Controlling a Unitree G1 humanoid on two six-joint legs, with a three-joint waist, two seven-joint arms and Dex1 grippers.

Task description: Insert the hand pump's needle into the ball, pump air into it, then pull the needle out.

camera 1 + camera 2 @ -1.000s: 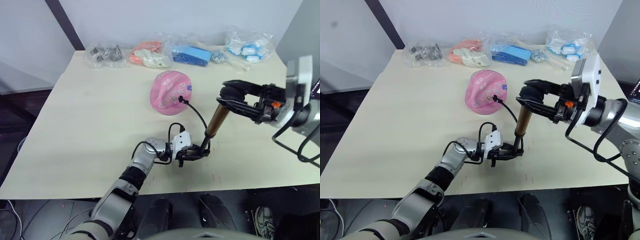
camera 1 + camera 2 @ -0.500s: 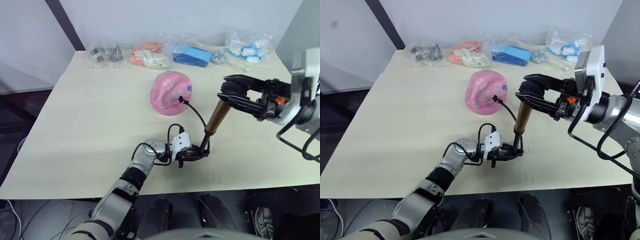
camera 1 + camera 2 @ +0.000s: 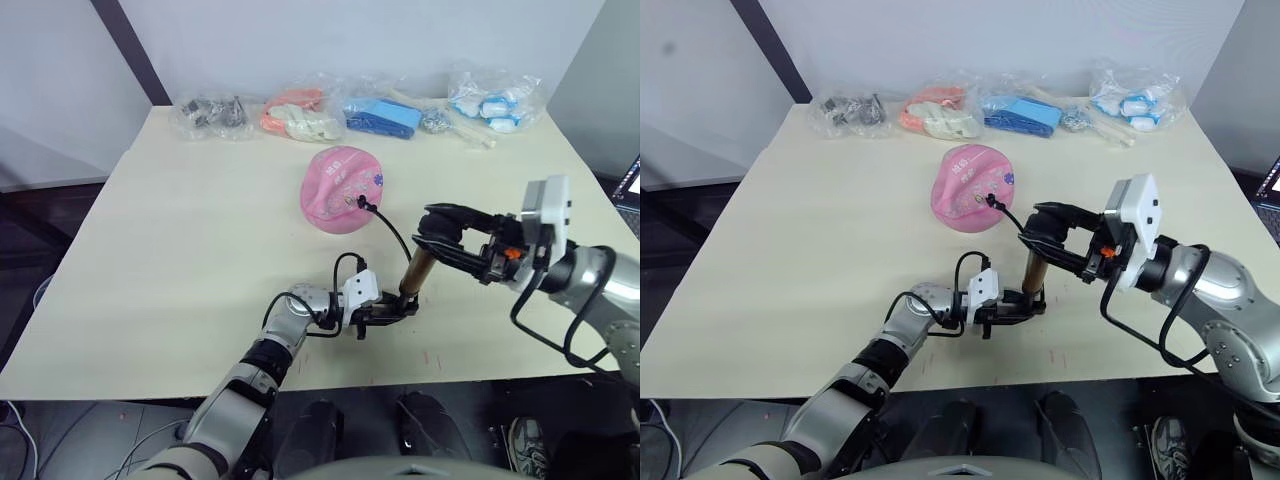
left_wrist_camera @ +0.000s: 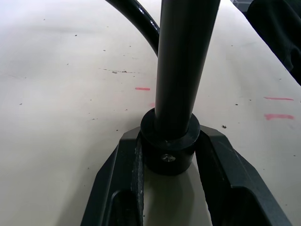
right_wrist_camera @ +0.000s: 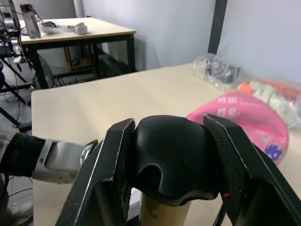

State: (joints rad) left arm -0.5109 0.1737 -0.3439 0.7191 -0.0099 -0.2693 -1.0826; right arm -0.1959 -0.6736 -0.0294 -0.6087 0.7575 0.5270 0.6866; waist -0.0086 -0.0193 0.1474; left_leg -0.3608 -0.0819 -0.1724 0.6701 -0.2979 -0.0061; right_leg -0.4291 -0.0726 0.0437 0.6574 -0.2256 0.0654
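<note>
While both jaws clamp the hand pump [image 3: 415, 272], bagged items [image 3: 383, 112] line the beige table's [image 3: 180, 220] far edge.

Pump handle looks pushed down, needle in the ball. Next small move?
Probably push the handle further down: the right gripper clamps it low on the pump, the left gripper pins the base, the hose reaches the dented ball.

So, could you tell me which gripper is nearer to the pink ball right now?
Right. The right gripper clamps the pump's handle just in front of the ball; the left gripper holds the pump's base, farther toward the table's near edge.
</note>
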